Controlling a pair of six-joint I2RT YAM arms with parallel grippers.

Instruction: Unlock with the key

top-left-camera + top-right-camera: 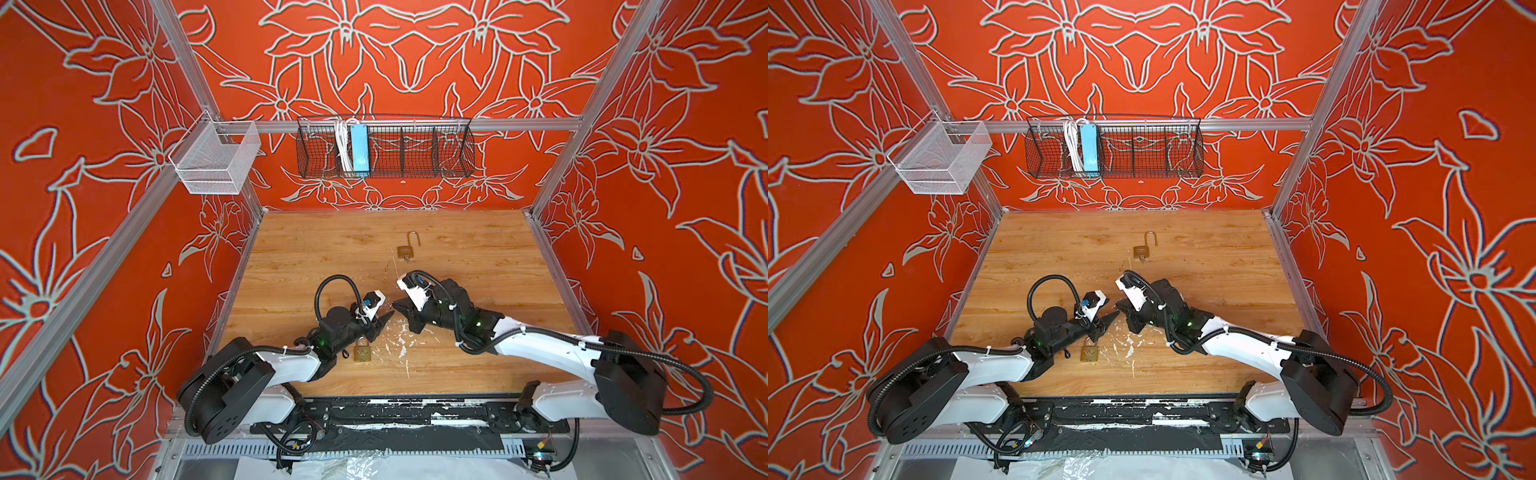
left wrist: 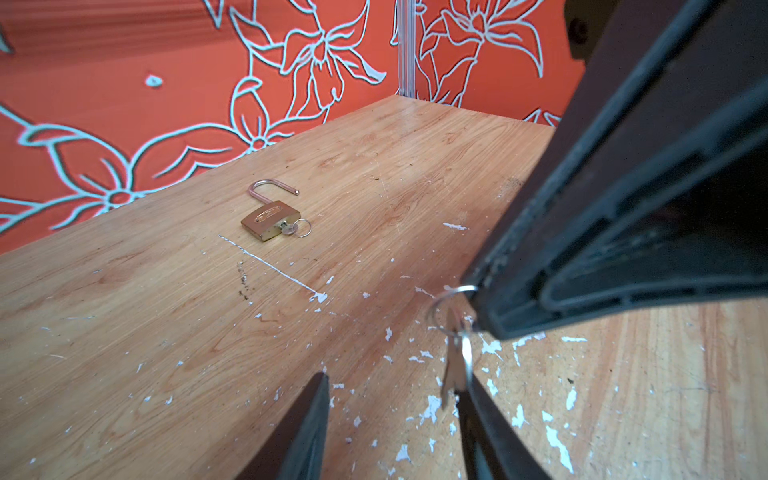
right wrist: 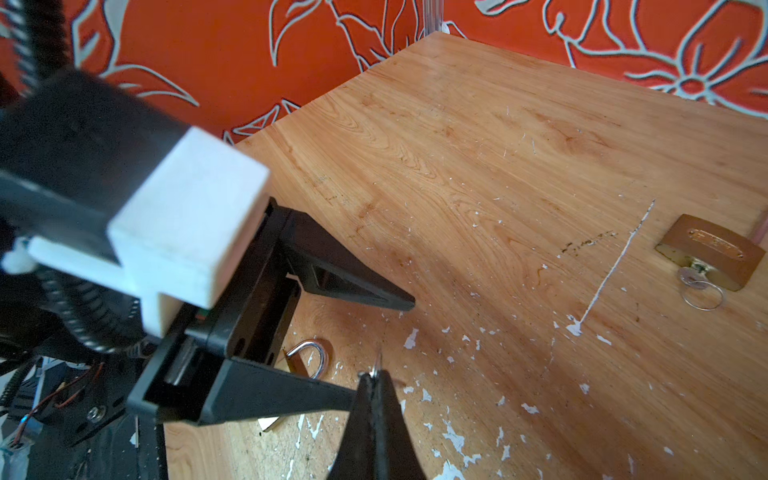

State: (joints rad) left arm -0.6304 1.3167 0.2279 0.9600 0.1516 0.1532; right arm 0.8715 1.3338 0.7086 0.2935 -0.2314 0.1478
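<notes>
The right hand [image 2: 484,309] is pinching shut on a little key ring [image 2: 433,309]. A key [image 2: 455,365] is hanging down from that ring, up in the air and touching no lock. The left hand [image 2: 390,386] is waiting just below it with its two fingers [image 2: 305,428] about half way apart. It is holding nothing. The tip of the key is hanging right by one finger, and the other finger is well away from it. I cannot tell if the key is touching that finger.

In both top views the two hands are meeting tip to tip in the middle of the tabletop [image 1: 478,257], on the near side.

Just near of the left hand, a gold lock [image 1: 363,351] is lying flat. Its loop is closed, so it is looking locked, and no key is showing in it.

At the far side another gold lock [image 1: 407,250] is lying with its loop swung open. A second key [image 2: 286,228] is sticking out of its bottom.

So I am thinking the far lock is done and the near lock is not. The key is looking like it is passing from one hand to the other. What is left is getting a firm hold on the key, pushing it into the near lock and turning it until the loop pops.
</notes>
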